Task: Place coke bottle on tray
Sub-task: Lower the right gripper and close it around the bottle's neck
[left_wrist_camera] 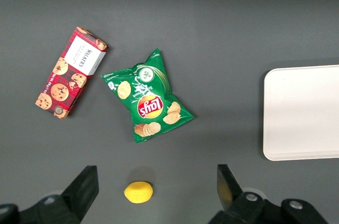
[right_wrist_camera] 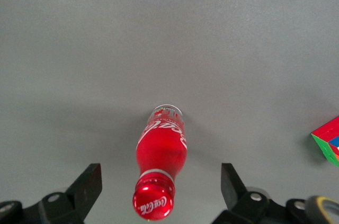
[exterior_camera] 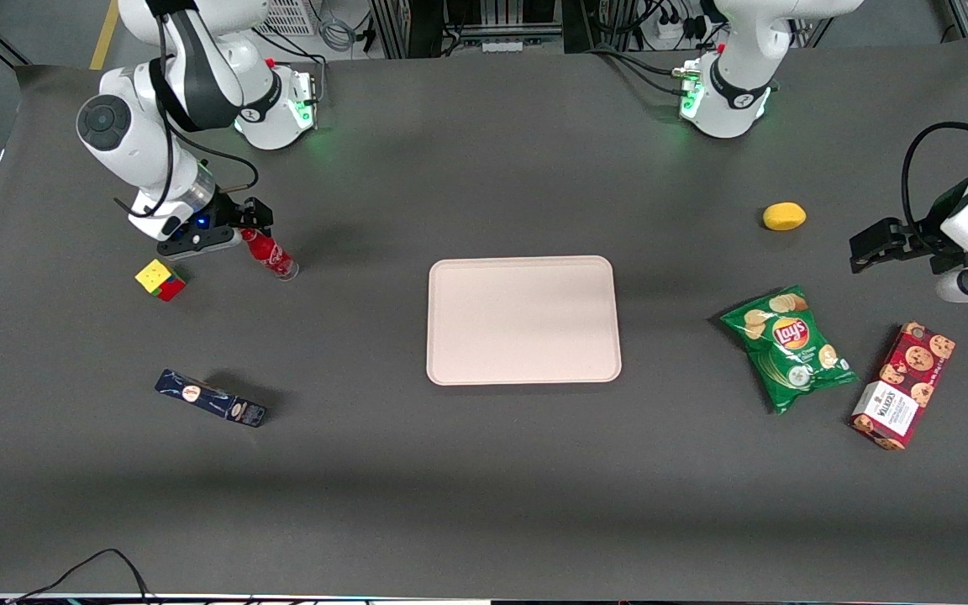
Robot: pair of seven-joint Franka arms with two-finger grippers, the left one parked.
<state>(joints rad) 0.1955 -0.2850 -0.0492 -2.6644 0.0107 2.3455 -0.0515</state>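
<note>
The coke bottle point(exterior_camera: 270, 255) is a slim red bottle with a red cap and white script, standing on the grey table toward the working arm's end. In the right wrist view its cap and body point(right_wrist_camera: 160, 152) sit midway between the two fingers. My gripper point(exterior_camera: 246, 232) is open just above the bottle, one finger on each side of the cap with wide gaps and no contact point(right_wrist_camera: 160, 187). The pale pink tray point(exterior_camera: 523, 319) lies flat at the table's middle, with nothing on it; its edge also shows in the left wrist view point(left_wrist_camera: 302, 113).
A colour cube point(exterior_camera: 160, 279) lies beside the bottle, also in the right wrist view point(right_wrist_camera: 329, 142). A dark blue box point(exterior_camera: 211, 398) lies nearer the front camera. A lemon point(exterior_camera: 784, 216), a green chips bag point(exterior_camera: 789, 346) and a red cookie box point(exterior_camera: 903, 385) lie toward the parked arm's end.
</note>
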